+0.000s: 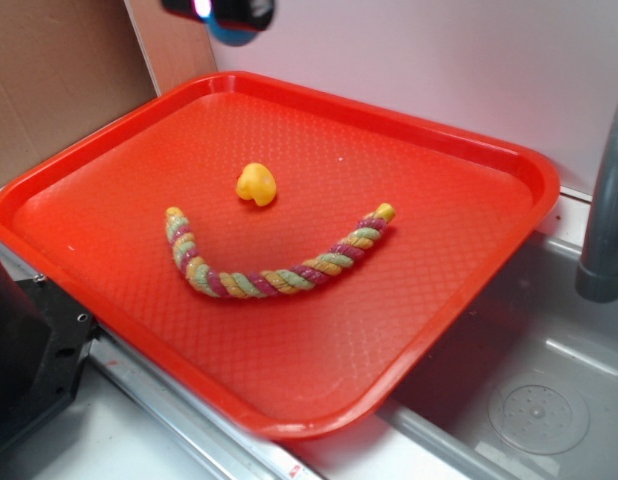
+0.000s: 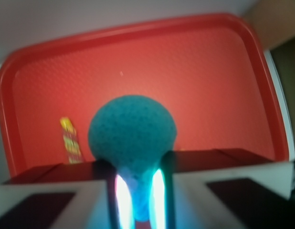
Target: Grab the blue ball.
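The blue ball (image 2: 132, 129) is a teal, sponge-textured ball squeezed between my two fingers in the wrist view. My gripper (image 2: 138, 186) is shut on it and holds it high above the red tray (image 2: 209, 71). In the exterior view only the gripper's lower end (image 1: 221, 10) shows at the top edge, with a sliver of the blue ball (image 1: 232, 36) under it, above the tray's far left corner.
A yellow toy (image 1: 256, 184) and a multicoloured twisted rope (image 1: 274, 265) lie on the red tray (image 1: 109, 170). One rope end shows in the wrist view (image 2: 70, 140). A grey faucet pipe (image 1: 609, 200) and sink are at the right. Brown cardboard stands at the back left.
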You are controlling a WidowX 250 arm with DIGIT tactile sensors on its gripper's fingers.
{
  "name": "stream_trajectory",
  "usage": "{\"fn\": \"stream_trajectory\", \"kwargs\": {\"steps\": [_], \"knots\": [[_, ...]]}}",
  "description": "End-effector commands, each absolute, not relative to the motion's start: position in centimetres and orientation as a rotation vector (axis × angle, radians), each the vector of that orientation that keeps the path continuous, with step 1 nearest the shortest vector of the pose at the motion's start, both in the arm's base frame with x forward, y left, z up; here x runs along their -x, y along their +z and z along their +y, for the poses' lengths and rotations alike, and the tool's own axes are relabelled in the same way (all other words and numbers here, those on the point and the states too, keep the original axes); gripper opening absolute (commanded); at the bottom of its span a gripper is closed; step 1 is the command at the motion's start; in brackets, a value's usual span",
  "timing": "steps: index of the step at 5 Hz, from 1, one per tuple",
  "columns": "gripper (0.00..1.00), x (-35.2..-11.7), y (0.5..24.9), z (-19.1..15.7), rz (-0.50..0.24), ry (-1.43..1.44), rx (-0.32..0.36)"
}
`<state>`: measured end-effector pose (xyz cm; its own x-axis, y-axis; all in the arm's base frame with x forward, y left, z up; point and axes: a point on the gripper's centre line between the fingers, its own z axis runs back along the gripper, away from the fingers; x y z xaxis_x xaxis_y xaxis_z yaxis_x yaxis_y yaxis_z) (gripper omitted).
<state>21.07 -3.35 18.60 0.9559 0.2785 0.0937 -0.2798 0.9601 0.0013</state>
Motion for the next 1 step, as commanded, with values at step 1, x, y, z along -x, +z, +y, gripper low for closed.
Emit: {"fn": "stream_trajectory", "kwargs": {"steps": [1], "knots": [[0.0, -19.22, 20.28, -1.17, -0.137, 0.327, 0.084]]}}
